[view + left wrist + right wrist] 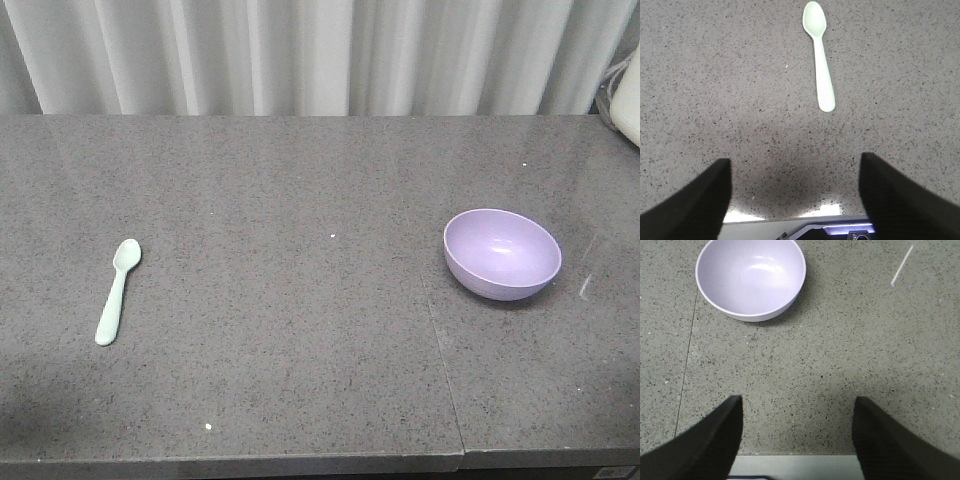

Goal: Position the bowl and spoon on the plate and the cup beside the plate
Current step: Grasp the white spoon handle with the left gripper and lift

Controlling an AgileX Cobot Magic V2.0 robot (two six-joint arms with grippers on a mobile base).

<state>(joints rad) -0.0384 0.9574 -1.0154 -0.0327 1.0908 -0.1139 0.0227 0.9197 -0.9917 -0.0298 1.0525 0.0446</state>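
Light is soft and even from overhead on the grey speckled stone countertop (300, 200); front cam is sharp throughout. The pleated white curtain (300, 55) at the back is v. bright, and the counter's btm-left corner goes dim. I see soft glare inside the glossy lavender-purple plastic bowl (751, 277), w/ a faint shadow at its right. Left wrist cam has a dark shadow patch under the left gripper (795, 162) and bright reflections at the counter edge. The black fingers (690, 200) look soft-edged.
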